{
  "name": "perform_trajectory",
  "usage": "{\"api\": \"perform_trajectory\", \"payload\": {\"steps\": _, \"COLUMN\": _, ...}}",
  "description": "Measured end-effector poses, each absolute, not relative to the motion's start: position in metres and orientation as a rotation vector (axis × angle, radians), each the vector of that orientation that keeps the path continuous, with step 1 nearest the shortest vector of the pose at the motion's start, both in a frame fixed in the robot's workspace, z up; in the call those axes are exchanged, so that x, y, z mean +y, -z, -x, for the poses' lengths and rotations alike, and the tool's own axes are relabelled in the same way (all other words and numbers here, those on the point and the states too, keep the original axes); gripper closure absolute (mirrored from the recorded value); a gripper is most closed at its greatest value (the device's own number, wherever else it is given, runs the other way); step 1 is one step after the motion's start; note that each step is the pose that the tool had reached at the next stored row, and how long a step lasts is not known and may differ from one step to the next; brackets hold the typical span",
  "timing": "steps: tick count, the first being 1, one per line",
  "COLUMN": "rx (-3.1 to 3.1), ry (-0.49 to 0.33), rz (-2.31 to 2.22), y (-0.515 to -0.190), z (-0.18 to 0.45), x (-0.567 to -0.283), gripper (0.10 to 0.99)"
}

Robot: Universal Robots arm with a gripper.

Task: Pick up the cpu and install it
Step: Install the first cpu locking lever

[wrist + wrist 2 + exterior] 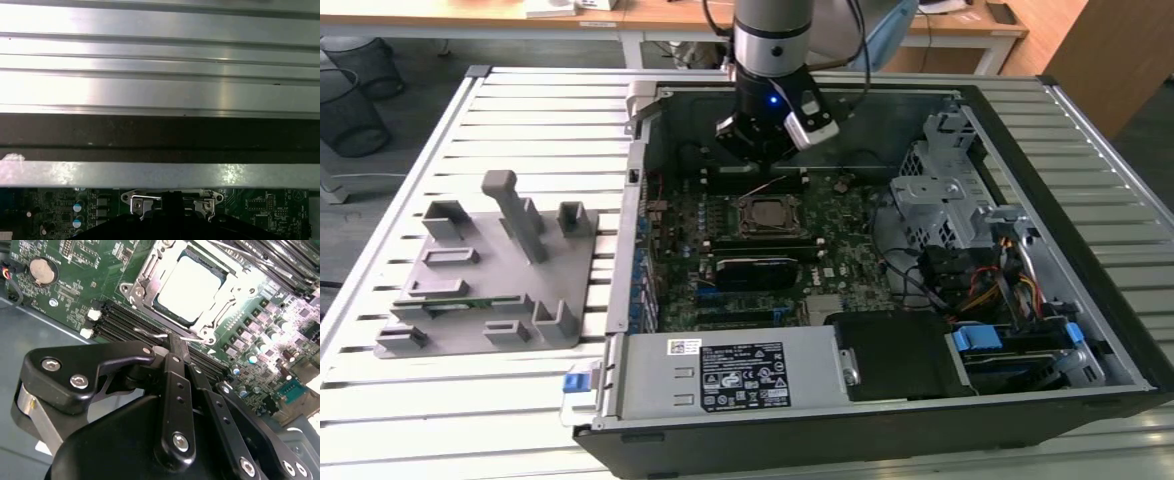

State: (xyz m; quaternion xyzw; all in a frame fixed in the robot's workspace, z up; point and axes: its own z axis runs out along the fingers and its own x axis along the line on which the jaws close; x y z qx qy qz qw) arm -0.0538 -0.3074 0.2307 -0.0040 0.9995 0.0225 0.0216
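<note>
1. My gripper: black fingers drawn together, tips meeting with nothing between them; hanging over the motherboard inside the open computer case, toward the case's far wall in the exterior view
2. The cpu: silver-topped square lying flat in its socket, metal socket frame around it; just beyond my fingertips in the second wrist view, apart from them, not held
3. Memory slots: dark rows between my fingertips and the socket
4. Grey holder tray: on the slatted table, to the exterior view's left of the case, well apart from my gripper
</note>
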Motion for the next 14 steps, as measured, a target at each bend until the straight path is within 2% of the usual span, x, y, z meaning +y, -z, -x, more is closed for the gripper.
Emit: {"api": "perform_trajectory", "payload": {"steps": 14, "rx": 3.098, "ry": -0.07, "rz": 0.017, "y": -0.2266, "z": 0.0487, "x": -0.3066, "gripper": 0.98}}
